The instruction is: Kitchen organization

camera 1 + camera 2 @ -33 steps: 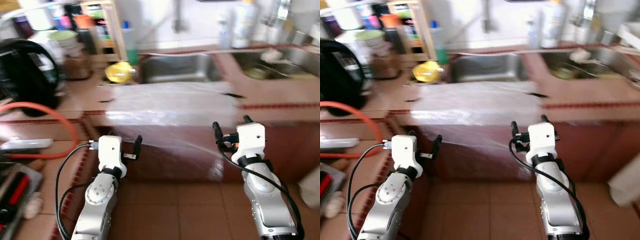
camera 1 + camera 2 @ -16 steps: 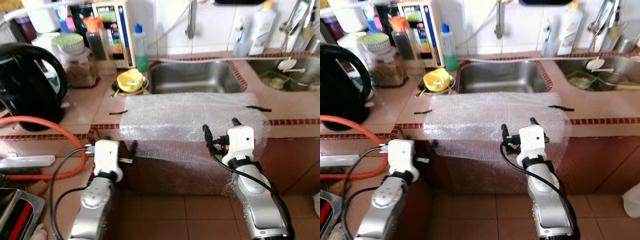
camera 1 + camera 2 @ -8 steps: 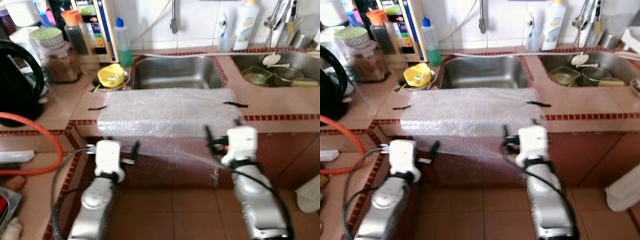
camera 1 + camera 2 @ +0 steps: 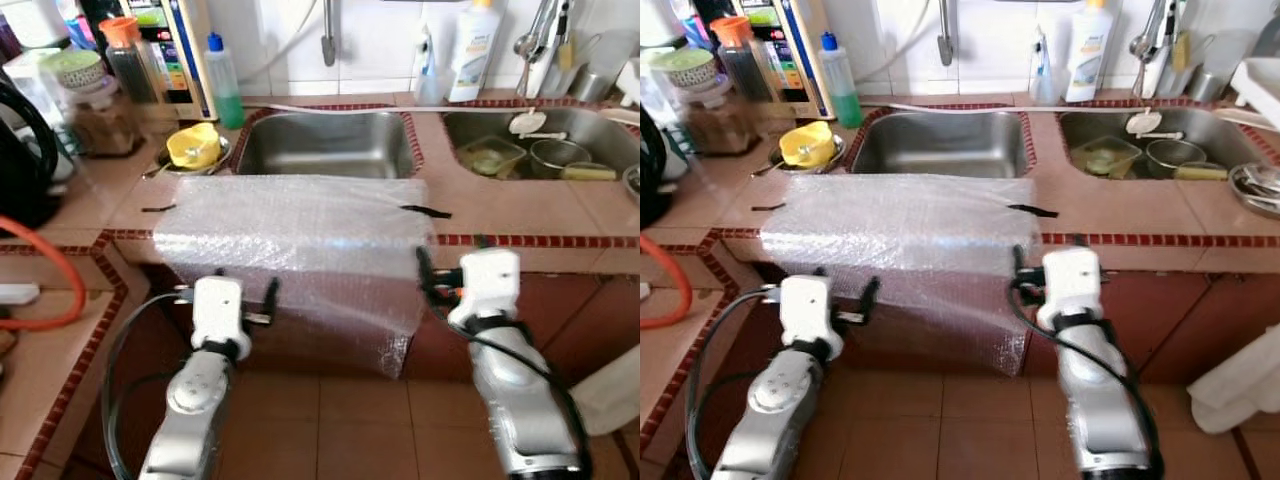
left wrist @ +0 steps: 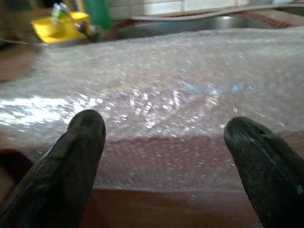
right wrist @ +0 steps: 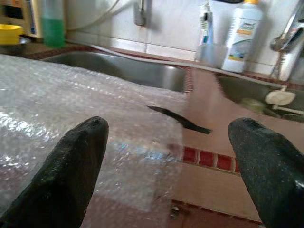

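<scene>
Left eye view: bubble wrap (image 4: 300, 235) lies taped across the counter (image 4: 520, 205) edge before the sink (image 4: 325, 145). Left claw (image 4: 235, 300) and right claw (image 4: 447, 268), both spread and empty, hover at its overhang; approach seems underway, grasping next.

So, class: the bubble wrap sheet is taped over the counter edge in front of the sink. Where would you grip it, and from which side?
Probably the bubble wrap sheet is best gripped at its loose hanging flap, pinching the thin lower edge from the front. Up on the counter it lies flat, held by black tape strips, so there is no edge to pinch. The open left end effector is nearest that flap.
</scene>
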